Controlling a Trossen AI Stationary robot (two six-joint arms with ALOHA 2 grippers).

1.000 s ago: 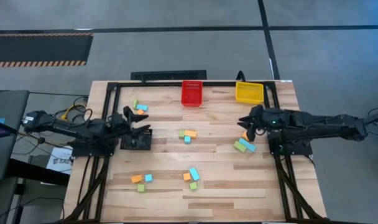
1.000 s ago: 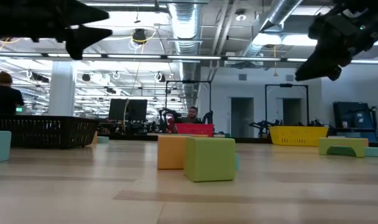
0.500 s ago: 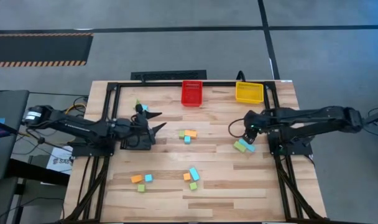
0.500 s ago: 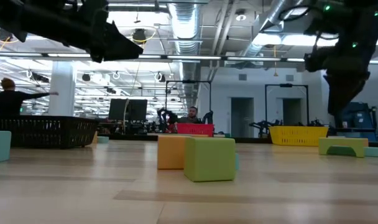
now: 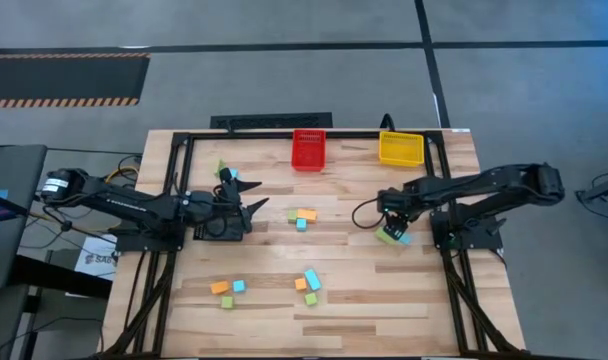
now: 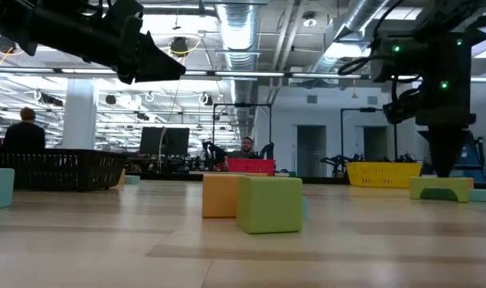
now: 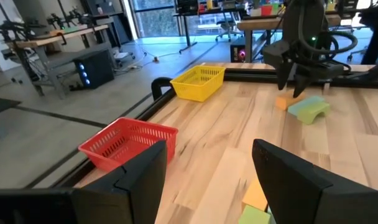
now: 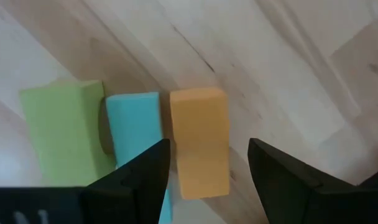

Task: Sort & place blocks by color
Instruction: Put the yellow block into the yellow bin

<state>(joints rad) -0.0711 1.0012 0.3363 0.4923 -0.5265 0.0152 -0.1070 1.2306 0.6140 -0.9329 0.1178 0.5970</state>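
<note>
Right hand (image 8: 204, 171): points straight down over the right-side trio of blocks, fingers spread, pinching nothing; its fingertips sit on either side of the orange block.
Orange block (image 8: 199, 142): flat on the desk, touching the light blue block along one long side.
Light blue block (image 8: 134, 135): lies between the orange block and the green block, side by side with both.
Green block (image 8: 59, 129): outermost of the trio, against the light blue one.
Left hand (image 7: 207, 174): held above the desk at the left side near the black bin, fingers spread and empty, aimed across the desk toward the right arm.
Middle blocks (image 5: 302, 217): a small orange, green and blue cluster at the desk's centre.
Near-edge blocks (image 5: 308, 283): blue, orange and green pieces, with another orange, blue and green trio (image 5: 226, 287) to their left.
Far-left blocks (image 5: 225, 172): green and blue, by the rear rail.
Red bin (image 5: 308, 150): at the far edge, centre.
Yellow bin (image 5: 401, 148): at the far edge, to the right of the red one.
Black bin (image 6: 55, 169): on the left side of the desk.
Desk (image 5: 364, 300): light wood, framed by black rails.
</note>
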